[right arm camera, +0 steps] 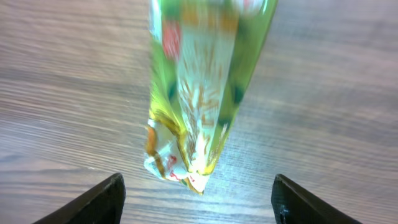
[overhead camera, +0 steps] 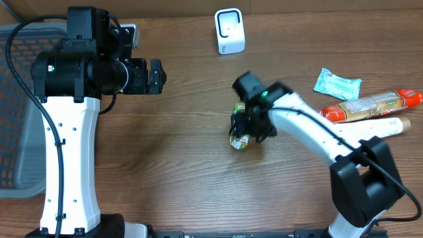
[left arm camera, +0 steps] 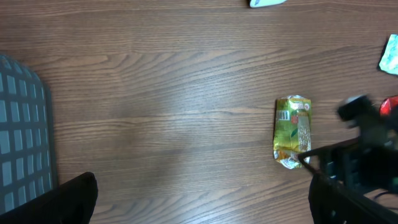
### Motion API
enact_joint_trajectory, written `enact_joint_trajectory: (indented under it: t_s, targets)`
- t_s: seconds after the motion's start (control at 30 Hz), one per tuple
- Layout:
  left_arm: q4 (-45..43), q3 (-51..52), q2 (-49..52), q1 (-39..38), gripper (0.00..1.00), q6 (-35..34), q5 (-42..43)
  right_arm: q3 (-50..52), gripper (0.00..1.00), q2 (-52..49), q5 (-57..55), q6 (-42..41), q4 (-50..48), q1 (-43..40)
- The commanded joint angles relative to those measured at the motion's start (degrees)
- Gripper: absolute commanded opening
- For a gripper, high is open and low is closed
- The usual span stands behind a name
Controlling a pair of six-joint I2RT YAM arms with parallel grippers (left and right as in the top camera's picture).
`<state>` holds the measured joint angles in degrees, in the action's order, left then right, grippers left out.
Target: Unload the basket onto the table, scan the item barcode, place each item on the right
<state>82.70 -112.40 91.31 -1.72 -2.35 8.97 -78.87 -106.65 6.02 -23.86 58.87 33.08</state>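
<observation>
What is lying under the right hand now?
A green snack packet lies flat on the wooden table, below the open fingers of the right hand. Its underside is hidden.

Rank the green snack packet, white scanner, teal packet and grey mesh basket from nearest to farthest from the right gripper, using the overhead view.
1. The green snack packet: mid-table, directly under the right gripper, below its open jaws.
2. The white scanner, at the far edge, and the teal packet, on the right side: too close to call.
3. The grey mesh basket: far-left edge.
</observation>
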Motion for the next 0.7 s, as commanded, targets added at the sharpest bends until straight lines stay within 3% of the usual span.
enact_joint_trajectory:
  t_s: [0.0, 0.17, 0.27, 0.53, 0.6, 0.67]
  targets:
    - [-0.22, -0.09, -0.02, 0.2, 0.99, 1.31, -0.2, -5.18, 0.78, 0.22, 6.4, 4.83, 2.49, -3.58]
    - [-0.22, -0.09, -0.02, 0.2, 1.0, 1.29, -0.17, 1.62, 0.78, 0.24, 12.5, -3.39, -2.62, -4.22]
    - [-0.22, -0.09, -0.02, 0.2, 1.0, 1.29, -0.2, 6.51, 0.78, 0.24, 14.67, -4.0, -9.31, -2.97]
    - [-0.22, -0.09, -0.02, 0.31, 1.0, 1.29, -0.2, 15.06, 0.7, 0.24, 9.51, -9.49, -20.0, -1.75]
    - [-0.22, -0.09, -0.02, 0.31, 0.99, 1.29, -0.2, 16.09, 0.6, 0.24, 9.51, -9.6, -21.33, -1.75]
    - [-0.22, -0.09, -0.02, 0.28, 0.99, 1.29, -0.17, 16.31, 0.41, 0.24, 9.49, -9.6, -21.64, -1.75]
